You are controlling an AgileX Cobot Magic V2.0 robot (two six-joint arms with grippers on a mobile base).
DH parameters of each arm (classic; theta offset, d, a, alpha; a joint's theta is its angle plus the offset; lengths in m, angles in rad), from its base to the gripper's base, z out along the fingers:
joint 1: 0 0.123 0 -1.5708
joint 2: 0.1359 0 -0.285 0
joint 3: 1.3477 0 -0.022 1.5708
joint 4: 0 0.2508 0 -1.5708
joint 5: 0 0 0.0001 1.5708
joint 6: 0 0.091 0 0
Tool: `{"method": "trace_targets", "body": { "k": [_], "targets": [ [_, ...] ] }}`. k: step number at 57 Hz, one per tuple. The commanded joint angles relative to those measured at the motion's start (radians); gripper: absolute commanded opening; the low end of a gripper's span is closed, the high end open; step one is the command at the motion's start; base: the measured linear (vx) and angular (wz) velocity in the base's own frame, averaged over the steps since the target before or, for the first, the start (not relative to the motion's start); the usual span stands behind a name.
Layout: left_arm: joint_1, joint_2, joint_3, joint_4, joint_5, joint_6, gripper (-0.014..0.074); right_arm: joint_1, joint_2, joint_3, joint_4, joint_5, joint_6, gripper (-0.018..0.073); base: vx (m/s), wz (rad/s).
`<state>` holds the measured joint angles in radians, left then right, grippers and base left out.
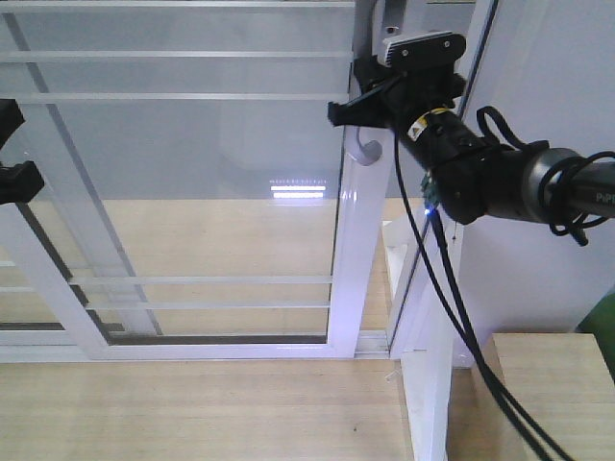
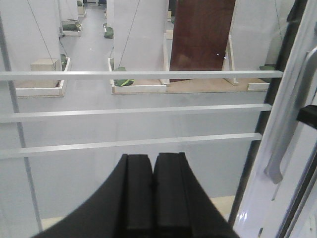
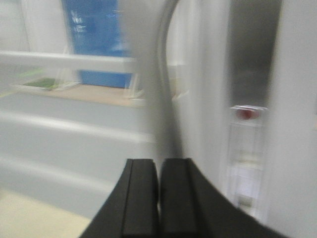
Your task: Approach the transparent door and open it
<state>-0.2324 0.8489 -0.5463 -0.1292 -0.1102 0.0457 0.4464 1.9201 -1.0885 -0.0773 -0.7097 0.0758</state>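
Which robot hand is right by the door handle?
The right gripper, close to the curved handle of the transparent door. The left gripper is away at the picture's left edge.

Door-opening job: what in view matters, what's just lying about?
Job:
door
handle
right pincer, shut, at the handle
left pincer, shut, facing the door

Lying about:
wooden box
brown panel beyond the door
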Motion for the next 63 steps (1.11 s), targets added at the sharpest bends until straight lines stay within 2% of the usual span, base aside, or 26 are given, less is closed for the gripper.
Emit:
{"method": "trace_targets", "body": {
  "k": [1, 12, 23, 32, 44, 63],
  "targets": [
    [0.002, -0.007, -0.034, -0.007, -0.1, -0.007, 0.0004, 0.087, -0.07, -0.025, -0.108, -0.141, 0.013, -0.0006, 0.0, 0.0],
    [0.002, -0.007, -0.034, -0.007, -0.107, -0.007, 0.0004, 0.136, -0.07, -0.025, -0.132, -0.216, 0.011, -0.0002, 0.0, 0.0],
    [0.002, -0.007, -0.034, -0.007, -0.108, -0.007, 0.0004, 0.119, -0.072, -0.025, -0.117, -0.205, 0.009, 0.0001, 0.0, 0.0],
    [0.002, -0.007, -0.034, -0.007, -0.109, -0.007, 0.0004, 0.088, -0.101, -0.025, -0.063, -0.131, -0.054, 0.0001, 0.0, 0.0],
    [0.002, -0.007, -0.034, -0.007, -0.109, -0.007, 0.0004, 0.022, -0.205, -0.025, 0.002, 0.135, -0.082, 0.0001, 0.0, 0.0],
    [0.002, -0.006, -0.034, -0.004, -0.109, -0.007, 0.0004, -0.066, -0.446, -0.024, 0.001, 0.634, -0.088, 0.0001, 0.0, 0.0]
  ]
}}
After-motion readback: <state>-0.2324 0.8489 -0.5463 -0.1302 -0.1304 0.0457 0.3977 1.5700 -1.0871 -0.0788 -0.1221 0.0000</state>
